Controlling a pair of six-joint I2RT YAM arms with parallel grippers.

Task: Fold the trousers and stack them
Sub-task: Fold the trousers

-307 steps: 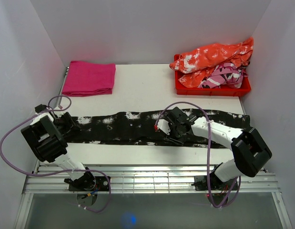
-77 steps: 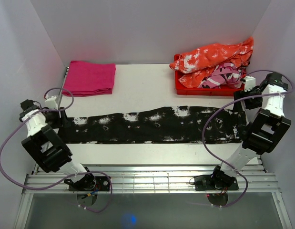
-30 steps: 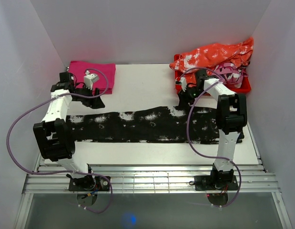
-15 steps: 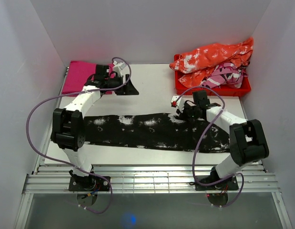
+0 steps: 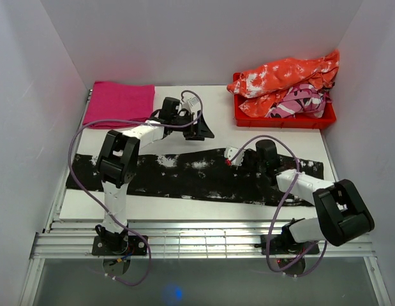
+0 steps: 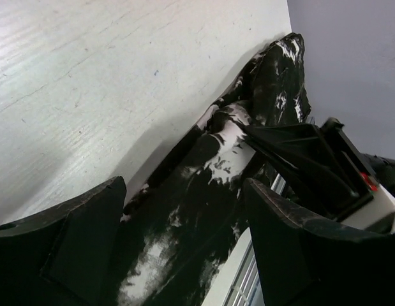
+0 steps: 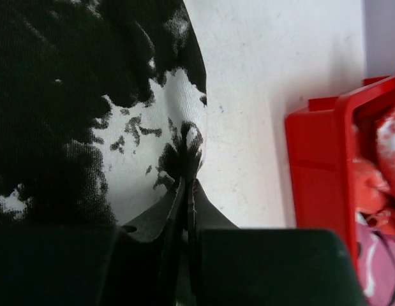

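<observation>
The right claw (image 7: 188,182) is closed, its two fingers pressed together on a small pucker of fabric at the far edge of the trousers (image 7: 57,95), on a white splotch. Just past that pinch the bare white table (image 7: 261,76) shows, and beyond it the wall of the red bin (image 7: 325,159). From above, this right claw (image 5: 240,159) sits low, right of the table's middle, its arm lying along the cloth.

The left claw (image 6: 184,188) is spread wide with nothing between its fingers. Under it runs the trousers' far edge, fabric on one side and bare table on the other. From above, the left claw (image 5: 200,131) sits just beyond the far edge of the trousers, over the table near its middle.

The trousers (image 5: 184,175) lie flat as a long black band mottled with white, running from the left edge of the table (image 5: 184,105) to its right edge, nearer the front.

A folded magenta cloth (image 5: 119,104) rests at the far left corner. At the far right stands the red bin (image 5: 283,120), heaped with an orange-and-white garment (image 5: 286,73) and a pink patterned garment (image 5: 302,102).
</observation>
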